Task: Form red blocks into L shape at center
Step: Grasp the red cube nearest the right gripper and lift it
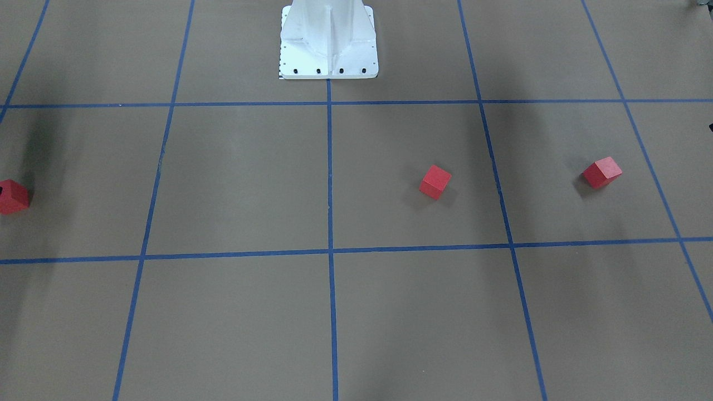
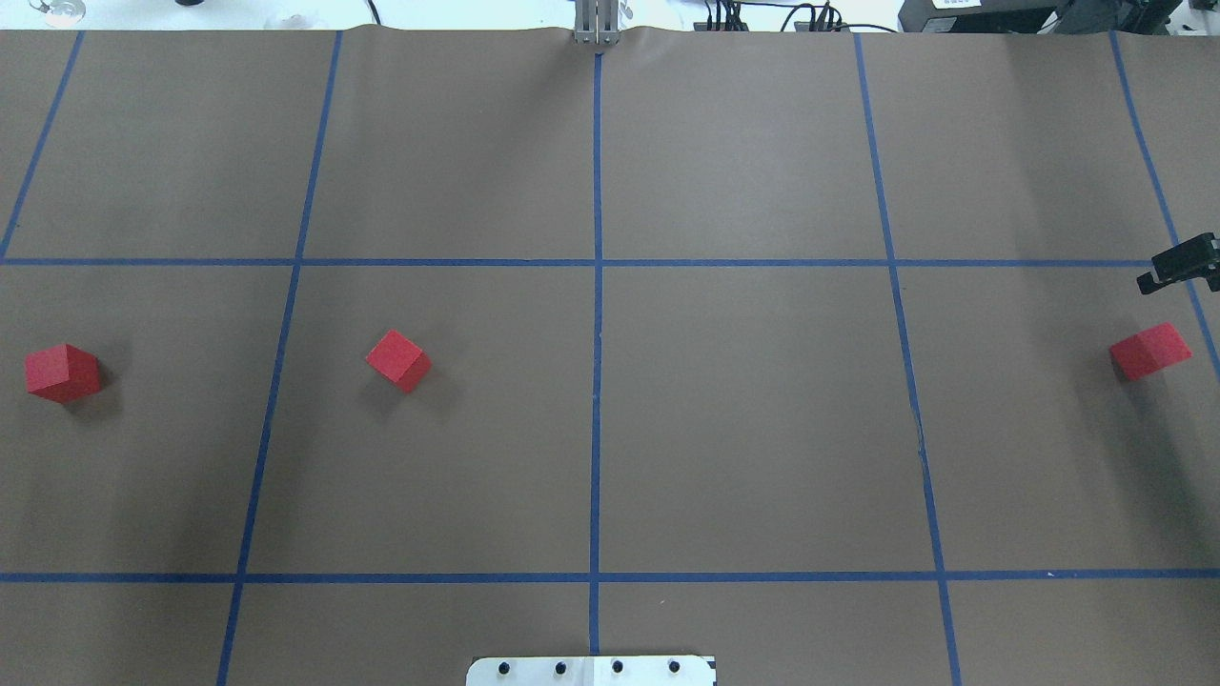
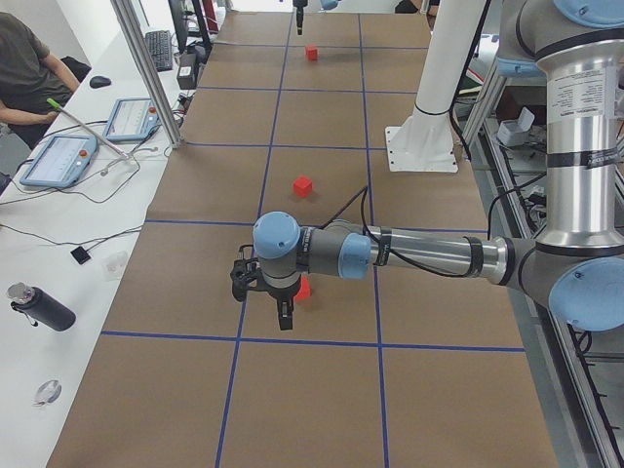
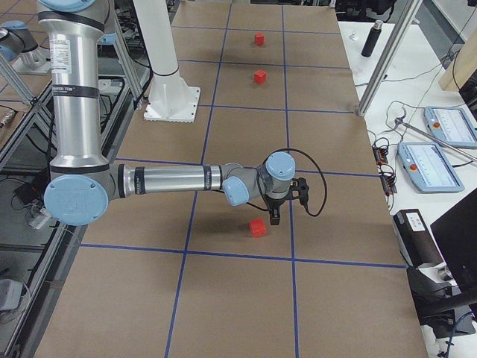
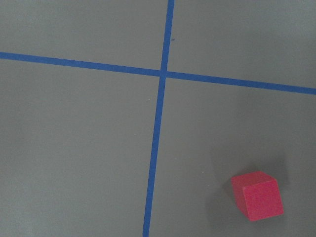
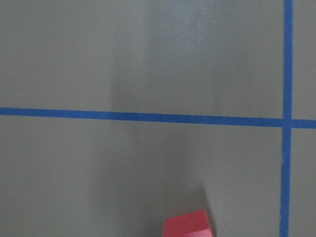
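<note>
Three red blocks lie apart on the brown table. In the overhead view one (image 2: 62,373) is at the far left, one (image 2: 398,360) in the left middle square, one (image 2: 1149,351) at the far right. The center (image 2: 597,419), on the middle tape line, holds no block. My left gripper (image 3: 284,320) hovers beside the far-left block (image 3: 303,288); I cannot tell its state. My right gripper (image 4: 274,218) hovers beside the far-right block (image 4: 258,227); I cannot tell its state. The left wrist view shows its block (image 5: 257,195); the right wrist view shows a block's top (image 6: 189,224).
The robot's white base plate (image 2: 591,670) sits at the near middle edge, and its pedestal (image 1: 328,39) stands on it. A black part of the right wrist (image 2: 1182,267) pokes in at the overhead view's right edge. Operators' desks with tablets (image 3: 58,156) flank the table's far side.
</note>
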### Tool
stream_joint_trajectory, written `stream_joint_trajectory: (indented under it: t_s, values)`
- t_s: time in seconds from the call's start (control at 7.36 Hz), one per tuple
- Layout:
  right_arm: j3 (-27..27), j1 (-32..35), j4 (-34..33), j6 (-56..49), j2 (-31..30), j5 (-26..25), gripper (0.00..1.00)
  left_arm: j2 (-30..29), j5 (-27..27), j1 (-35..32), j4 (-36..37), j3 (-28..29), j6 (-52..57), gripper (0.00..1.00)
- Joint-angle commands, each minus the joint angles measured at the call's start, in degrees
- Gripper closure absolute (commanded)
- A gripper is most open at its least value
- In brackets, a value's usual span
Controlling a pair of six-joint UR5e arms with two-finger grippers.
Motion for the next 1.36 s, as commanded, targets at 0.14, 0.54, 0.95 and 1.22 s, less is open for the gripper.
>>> stream_joint_trajectory:
  t_s: [0.14, 0.54, 0.95, 1.22]
  values:
    - [-1.83, -3.32, 4.66, -10.59, -3.18, -5.48, 0.0, 0.02, -1.32, 0.0, -0.03, 0.09, 0.12, 0.0]
    - [-4.12, -4.03, 4.67, -14.26, -2.57, -4.61, 0.0, 0.02, -1.5, 0.0, -0.03, 0.18, 0.21, 0.0]
    - [-4.74, -7.44, 5.02, -13.39, -2.31, -4.7, 0.02, 0.02, -2.11, 0.0, -0.03, 0.36, 0.12, 0.0]
    - [-5.44, -7.98, 4.93, -13.47, -2.31, -4.96, 0.58, 0.02, -2.11, 0.0, -0.03, 0.45, 0.12, 0.0]
